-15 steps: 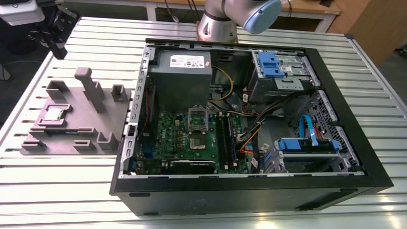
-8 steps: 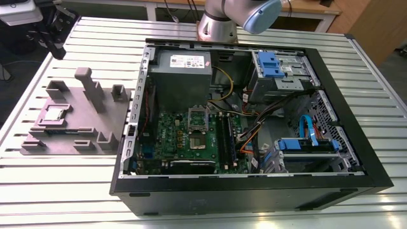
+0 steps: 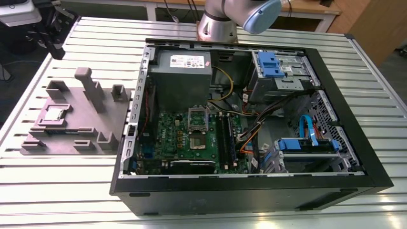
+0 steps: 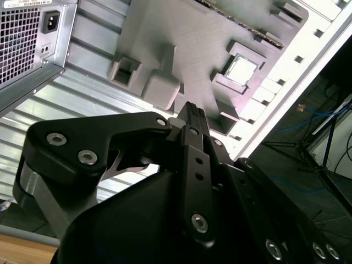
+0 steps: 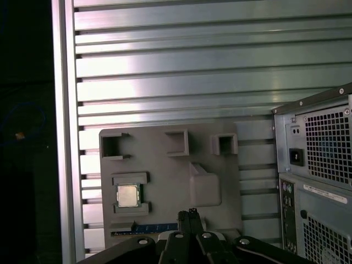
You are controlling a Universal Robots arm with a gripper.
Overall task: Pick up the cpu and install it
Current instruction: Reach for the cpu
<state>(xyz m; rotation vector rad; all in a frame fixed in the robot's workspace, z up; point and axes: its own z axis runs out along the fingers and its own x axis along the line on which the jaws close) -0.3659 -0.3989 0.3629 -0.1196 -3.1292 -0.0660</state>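
Currently the black two-finger gripper (image 5: 190, 212) hangs above a grey moulded plastic fixture (image 5: 165, 154), fingertips pressed together with nothing between them. It is not touching anything.

The small flat square cpu (image 5: 127, 196), with its silvery metal top, lies flat in a bracketed pocket of the fixture, below the gripper and off to one side of the fingertips, apart from them. A raised grey block (image 5: 204, 187) on the fixture sits closer to the fingertips than the cpu does. A dark strip with a blue edge (image 5: 148, 227) lies in the fixture just under the fingers, possibly a memory stick, hard to tell.

The fixture rests on a slotted aluminium table (image 5: 165, 66). An open black and grey computer case (image 5: 319, 181) stands beside the fixture, on the far side of the gripper from the cpu, with its vented rear panel showing in both wrist views.

In the exterior view the case lies open with a green motherboard (image 3: 181, 138) exposed, and the silver robot arm (image 3: 222, 21) rises behind it.
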